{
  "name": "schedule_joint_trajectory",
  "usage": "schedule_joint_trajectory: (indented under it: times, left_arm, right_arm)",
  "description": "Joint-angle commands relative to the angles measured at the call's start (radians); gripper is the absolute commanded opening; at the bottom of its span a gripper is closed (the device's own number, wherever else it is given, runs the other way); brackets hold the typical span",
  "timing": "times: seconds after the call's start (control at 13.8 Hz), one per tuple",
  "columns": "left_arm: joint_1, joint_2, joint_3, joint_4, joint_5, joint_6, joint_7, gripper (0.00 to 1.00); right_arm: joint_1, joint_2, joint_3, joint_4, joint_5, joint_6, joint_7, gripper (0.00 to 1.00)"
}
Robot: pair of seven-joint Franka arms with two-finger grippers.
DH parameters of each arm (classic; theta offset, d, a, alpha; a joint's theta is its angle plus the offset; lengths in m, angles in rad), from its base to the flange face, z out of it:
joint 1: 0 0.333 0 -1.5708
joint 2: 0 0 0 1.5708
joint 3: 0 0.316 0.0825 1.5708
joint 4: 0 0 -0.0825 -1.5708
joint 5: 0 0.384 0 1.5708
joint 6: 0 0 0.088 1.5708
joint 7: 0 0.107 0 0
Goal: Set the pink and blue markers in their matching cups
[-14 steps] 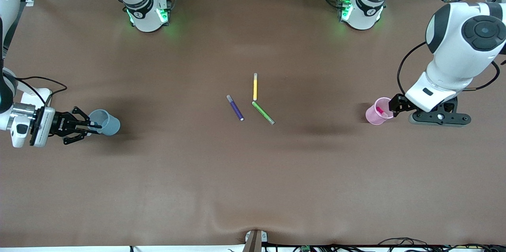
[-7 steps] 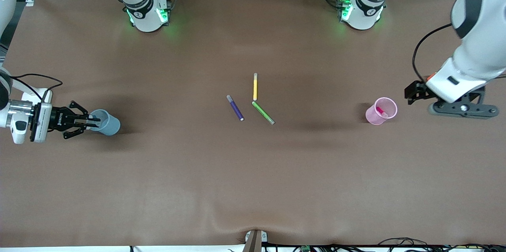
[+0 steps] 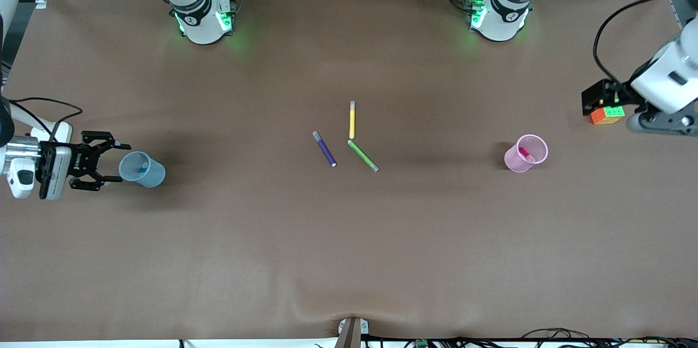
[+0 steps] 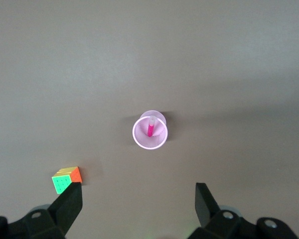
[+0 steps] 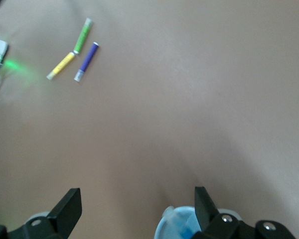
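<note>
The pale pink cup [image 3: 525, 153] stands upright toward the left arm's end of the table with the pink marker [image 3: 525, 153] in it; both show in the left wrist view, cup [image 4: 149, 134] and marker [image 4: 150, 128]. The pale blue cup [image 3: 143, 169] stands toward the right arm's end with the blue marker [image 3: 142, 168] inside; it shows in the right wrist view [image 5: 182, 225]. My right gripper [image 3: 112, 163] is open and empty beside the blue cup. My left gripper [image 3: 590, 101] is open and empty, up over a colour cube, apart from the pink cup.
A dark purple marker [image 3: 324, 149], a yellow marker [image 3: 352, 120] and a green marker [image 3: 363, 155] lie in the middle of the table. A colour puzzle cube [image 3: 607, 114] sits near the left arm's end and shows in the left wrist view [image 4: 66, 179].
My right gripper let go over the blue cup, opened and drew back from it. My left gripper rose and pulled away from the pink cup toward the table's end, uncovering the cube.
</note>
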State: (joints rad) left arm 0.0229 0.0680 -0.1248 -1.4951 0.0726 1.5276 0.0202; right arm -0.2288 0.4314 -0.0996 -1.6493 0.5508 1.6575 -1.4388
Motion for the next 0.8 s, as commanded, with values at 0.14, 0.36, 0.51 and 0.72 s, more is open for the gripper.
schedule_joint_trajectory:
  times: [0.14, 0.36, 0.51, 0.72]
  left_arm:
    - [-0.024, -0.085, 0.079, -0.005, -0.093, -0.105, 0.038, 1.0]
    - [-0.026, -0.155, 0.085, -0.082, -0.094, -0.115, 0.043, 1.0]
    - [-0.035, -0.137, 0.099, -0.054, -0.079, -0.093, 0.046, 1.0]
    - [-0.073, -0.106, 0.16, -0.002, -0.082, -0.093, 0.066, 1.0]
  right_arm:
    - [0.121, -0.111, 0.0, 0.014, -0.208, 0.001, 0.341, 1.0]
    - [0.187, -0.166, 0.0, 0.014, -0.334, 0.002, 0.535, 1.0]
    - [0.19, -0.19, 0.0, 0.016, -0.36, 0.004, 0.622, 1.0]
    - [0.2, -0.229, 0.006, 0.032, -0.434, 0.002, 0.82, 1.0]
